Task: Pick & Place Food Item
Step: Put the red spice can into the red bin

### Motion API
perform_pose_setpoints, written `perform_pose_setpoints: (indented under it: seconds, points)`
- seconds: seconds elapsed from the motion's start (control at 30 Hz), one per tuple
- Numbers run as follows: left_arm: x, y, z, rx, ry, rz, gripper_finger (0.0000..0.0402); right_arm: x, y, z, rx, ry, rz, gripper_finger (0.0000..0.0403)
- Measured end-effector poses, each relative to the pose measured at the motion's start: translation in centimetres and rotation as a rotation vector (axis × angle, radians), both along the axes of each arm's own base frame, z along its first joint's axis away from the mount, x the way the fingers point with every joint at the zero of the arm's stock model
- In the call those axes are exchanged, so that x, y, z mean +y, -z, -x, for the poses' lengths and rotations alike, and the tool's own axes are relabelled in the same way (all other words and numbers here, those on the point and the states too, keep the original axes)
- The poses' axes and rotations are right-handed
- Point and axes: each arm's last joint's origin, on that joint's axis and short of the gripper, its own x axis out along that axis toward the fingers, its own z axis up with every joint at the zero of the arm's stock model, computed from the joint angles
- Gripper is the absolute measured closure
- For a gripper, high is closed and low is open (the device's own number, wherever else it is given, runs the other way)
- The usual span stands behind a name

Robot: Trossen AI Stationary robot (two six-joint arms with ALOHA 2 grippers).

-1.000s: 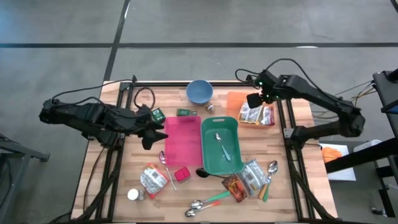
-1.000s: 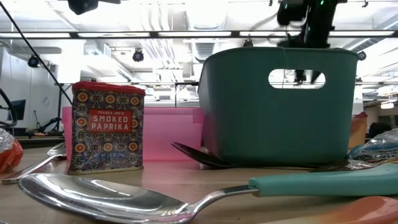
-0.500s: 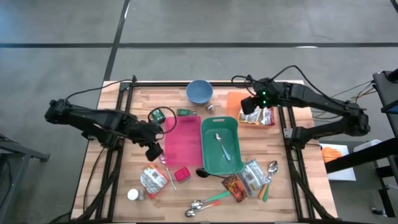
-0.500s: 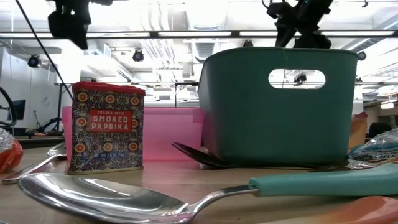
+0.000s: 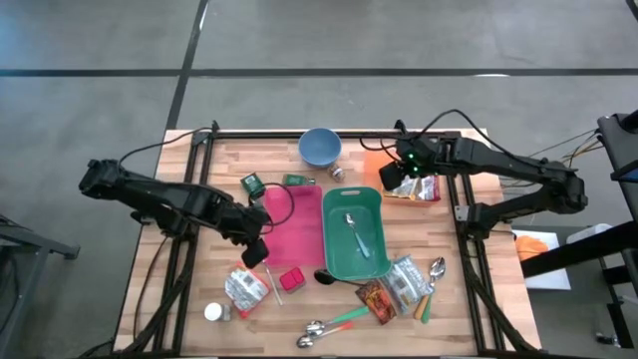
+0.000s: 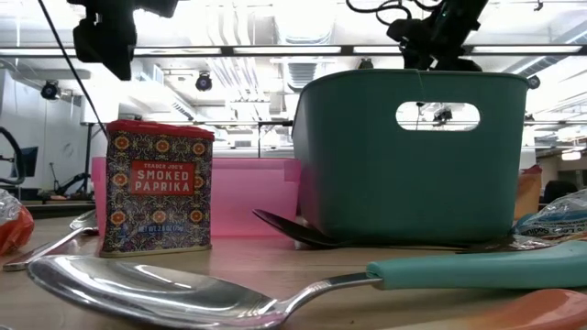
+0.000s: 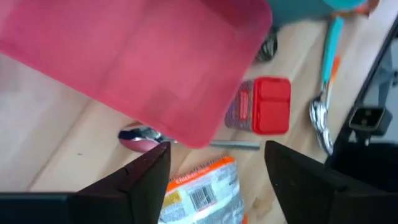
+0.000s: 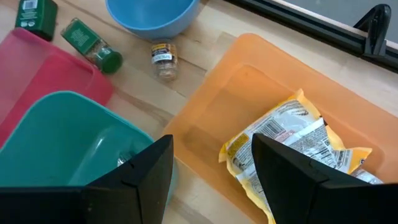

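Left pincer (image 7: 214, 177), which we see spread and empty, hangs over our crinkled silver-and-orange food pouch (image 7: 202, 196) near the surface's front-left corner.

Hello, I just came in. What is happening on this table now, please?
Two robot arms are working over a cluttered wooden table. The left gripper hangs with open jaws, holding nothing, above a food packet lying near the pink tray and the red-lidded spice tin. The right gripper hangs over the orange bin, which holds a yellow food packet; its jaws are open and empty too. The teal bin holds only a spoon.
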Motion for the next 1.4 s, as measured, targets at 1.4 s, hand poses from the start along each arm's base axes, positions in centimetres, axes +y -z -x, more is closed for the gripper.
perform_pose_setpoints:
  seconds: [1.4]
  points:
    - [-5.3,2.6,-7.7,0.121,-0.187,0.103,0.0203,0.2,-0.5,0.4,0.018,-0.125,0.035,0.0187]
